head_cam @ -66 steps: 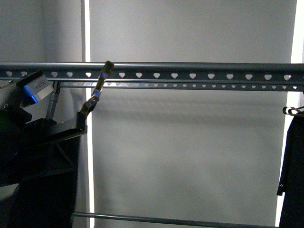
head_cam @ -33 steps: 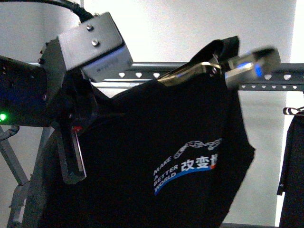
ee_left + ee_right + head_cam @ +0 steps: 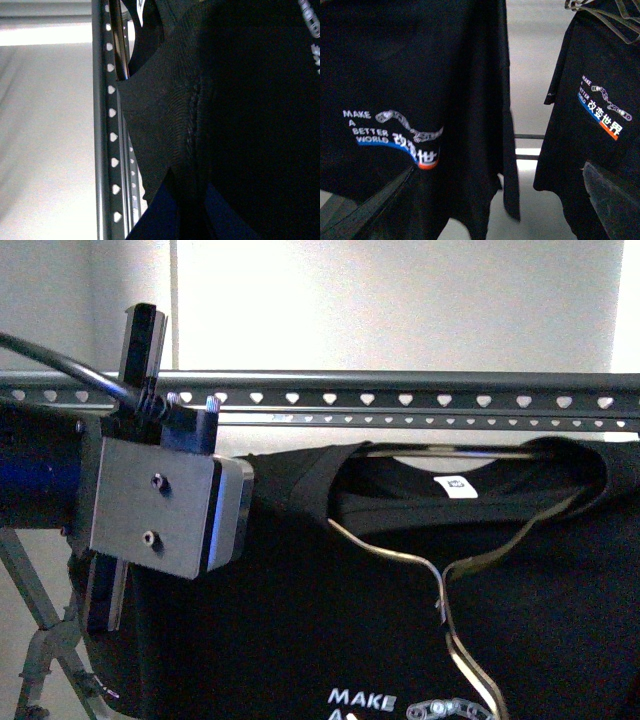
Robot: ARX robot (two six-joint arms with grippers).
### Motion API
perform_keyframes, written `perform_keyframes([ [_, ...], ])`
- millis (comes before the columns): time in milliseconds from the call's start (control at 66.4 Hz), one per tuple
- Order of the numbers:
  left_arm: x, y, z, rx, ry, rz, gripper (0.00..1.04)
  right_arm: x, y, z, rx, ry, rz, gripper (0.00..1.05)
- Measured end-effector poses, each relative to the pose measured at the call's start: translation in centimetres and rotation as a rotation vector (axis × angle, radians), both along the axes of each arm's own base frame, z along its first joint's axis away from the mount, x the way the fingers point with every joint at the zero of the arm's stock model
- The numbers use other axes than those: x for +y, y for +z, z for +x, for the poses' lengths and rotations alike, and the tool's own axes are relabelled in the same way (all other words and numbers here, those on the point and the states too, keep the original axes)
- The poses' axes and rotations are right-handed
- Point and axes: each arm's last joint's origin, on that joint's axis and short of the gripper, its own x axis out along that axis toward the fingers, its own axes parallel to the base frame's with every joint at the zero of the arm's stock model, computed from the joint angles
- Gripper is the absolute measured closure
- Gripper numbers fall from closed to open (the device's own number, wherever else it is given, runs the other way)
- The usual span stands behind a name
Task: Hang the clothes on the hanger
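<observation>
Shirt [image 3: 300,620] sits just below the rack rail [image 3: 400,398], collar near it, draped on a wire hanger [image 3: 440,575]. It looks limp and light.

Left wrist view: beside the rail, the left gripper [image 3: 186,215] pinches the shoulder seam, probably the firmest hold.

Right wrist view: the right gripper [image 3: 498,167] is spread and empty, facing the shirt's print.

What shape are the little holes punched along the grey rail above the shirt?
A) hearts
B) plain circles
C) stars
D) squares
A: the grey rail above the black T-shirt carries a row of small heart-shaped holes.
</observation>
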Motion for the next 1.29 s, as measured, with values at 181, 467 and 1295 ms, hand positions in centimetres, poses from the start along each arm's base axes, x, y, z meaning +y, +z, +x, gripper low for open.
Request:
perform_keyframes([
  [181,0.1,-0.5,0.3,-0.03,-0.016,0.027,1.01,0.0,0.0,0.0,0.0,0.0,0.0,0.07],
  [467,-0.3,-0.3,0.1,-0.077,-0.041,0.036,1.01,0.0,0.0,0.0,0.05,0.09,-0.022,0.07],
  [1295,-0.4,-0.4,0.1,-0.076,-0.045,0.038,1.01,-2.9,12.6,10.3,-0.438,0.537,-1.333,0.07],
])
